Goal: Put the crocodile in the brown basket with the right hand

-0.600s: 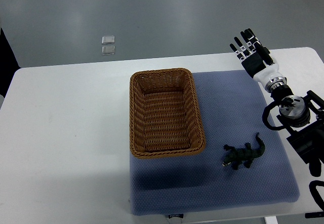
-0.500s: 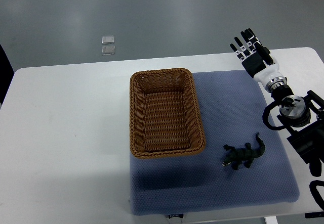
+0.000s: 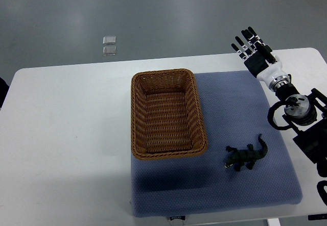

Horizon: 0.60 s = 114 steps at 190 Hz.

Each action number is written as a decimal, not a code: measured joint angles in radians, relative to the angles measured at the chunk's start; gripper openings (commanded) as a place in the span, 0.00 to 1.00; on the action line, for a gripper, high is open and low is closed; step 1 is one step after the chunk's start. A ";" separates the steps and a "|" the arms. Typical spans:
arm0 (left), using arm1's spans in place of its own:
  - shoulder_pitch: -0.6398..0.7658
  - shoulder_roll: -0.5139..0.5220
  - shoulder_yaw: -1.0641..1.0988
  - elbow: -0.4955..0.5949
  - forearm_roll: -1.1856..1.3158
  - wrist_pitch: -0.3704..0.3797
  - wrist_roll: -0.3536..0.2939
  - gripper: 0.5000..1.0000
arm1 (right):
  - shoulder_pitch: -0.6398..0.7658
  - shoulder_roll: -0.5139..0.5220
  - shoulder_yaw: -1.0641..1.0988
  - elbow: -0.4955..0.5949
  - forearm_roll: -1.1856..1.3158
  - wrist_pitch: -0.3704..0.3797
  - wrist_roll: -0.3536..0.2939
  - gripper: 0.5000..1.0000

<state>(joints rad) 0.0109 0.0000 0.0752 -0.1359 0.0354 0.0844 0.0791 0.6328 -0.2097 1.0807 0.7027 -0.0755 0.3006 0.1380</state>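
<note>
We are holding our right hand [image 3: 254,53] wide open, gripping nothing. The crocodile [image 3: 247,155] is lying on the blue mat [image 3: 230,108], beside the brown basket [image 3: 167,114].

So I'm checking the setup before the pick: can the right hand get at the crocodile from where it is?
Probably yes. The right hand is open and holds nothing; the crocodile lies alone on the blue mat, with nothing between them.

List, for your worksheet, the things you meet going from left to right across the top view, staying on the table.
white table → brown basket → crocodile → right hand. The crocodile and the hand overlap a little in left-right span; the order goes by their middles.
</note>
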 measured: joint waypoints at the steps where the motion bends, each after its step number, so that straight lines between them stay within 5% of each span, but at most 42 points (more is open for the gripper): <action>1: 0.000 0.000 0.000 0.000 0.000 0.000 0.000 1.00 | 0.001 -0.002 -0.002 0.001 -0.005 0.000 0.000 0.85; 50: 0.000 0.000 0.003 -0.002 0.001 -0.002 0.000 1.00 | 0.096 -0.214 -0.149 0.121 -0.352 0.035 -0.108 0.85; 114: -0.003 0.000 0.003 -0.023 0.004 -0.003 0.001 1.00 | 0.400 -0.552 -0.620 0.372 -0.828 0.247 -0.220 0.85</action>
<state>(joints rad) 0.0076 0.0000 0.0782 -0.1586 0.0393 0.0810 0.0798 1.0328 -0.7621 0.4606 1.0750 -0.9037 0.5477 -0.0823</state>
